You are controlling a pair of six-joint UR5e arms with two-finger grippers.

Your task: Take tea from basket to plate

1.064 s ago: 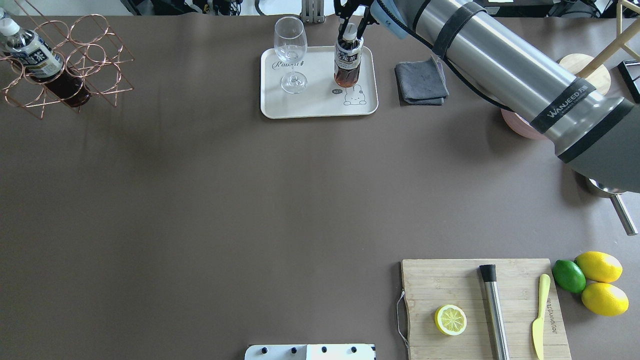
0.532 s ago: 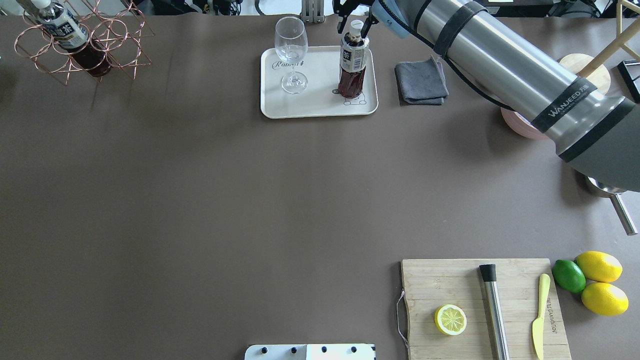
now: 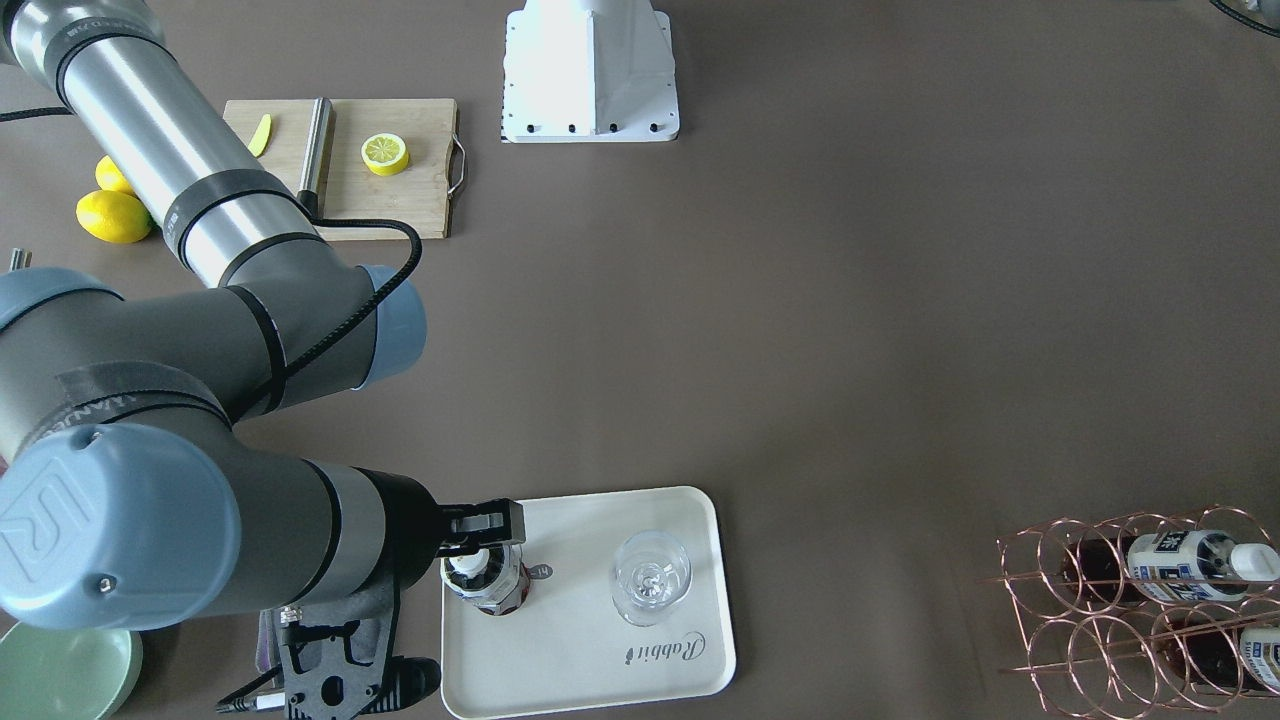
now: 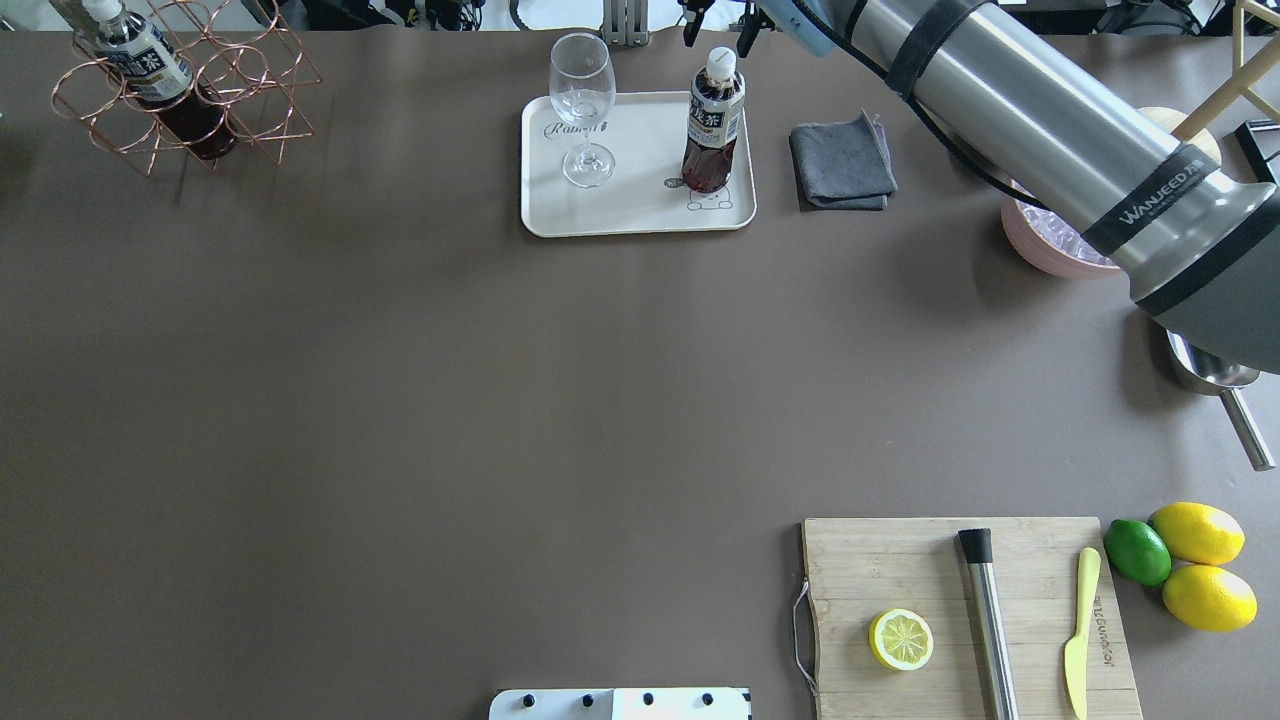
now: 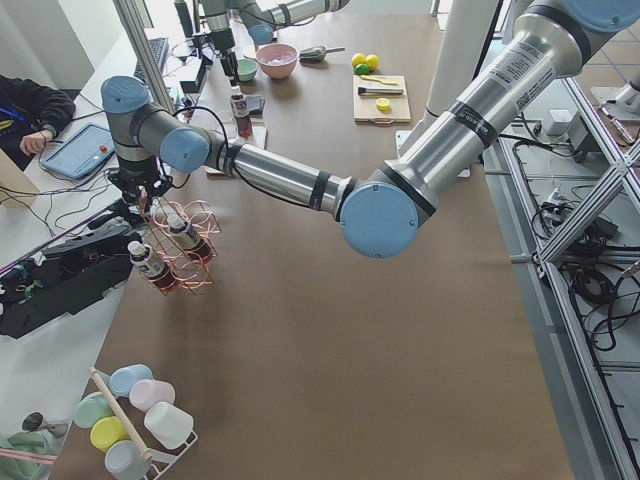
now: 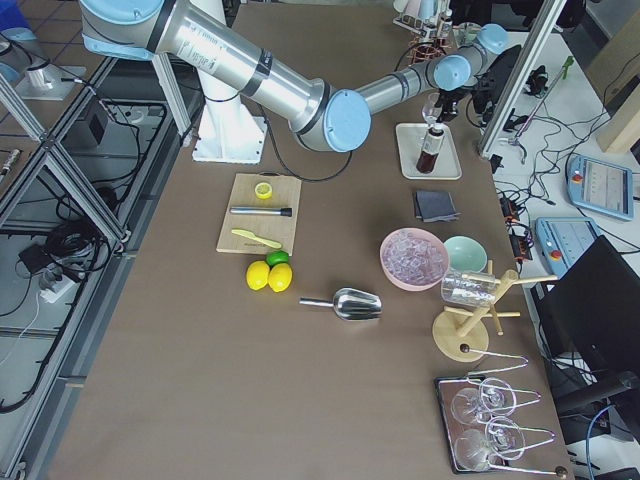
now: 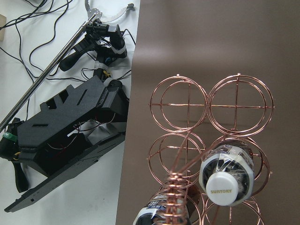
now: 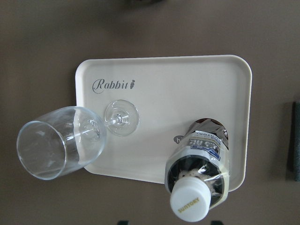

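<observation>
The tea stood upright on the plate, by the bear drawing and apart from the stemmed glass. The right gripper hung above the white cap, jaws spread and clear of it, holding nothing. We judged the transfer done, with only the arm's retreat left. 2 more bottles lay in the basket. Whether the left gripper was closed, we could not tell.

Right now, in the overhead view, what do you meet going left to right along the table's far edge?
basket → stemmed glass → tea → grey cloth → pink bowl
</observation>
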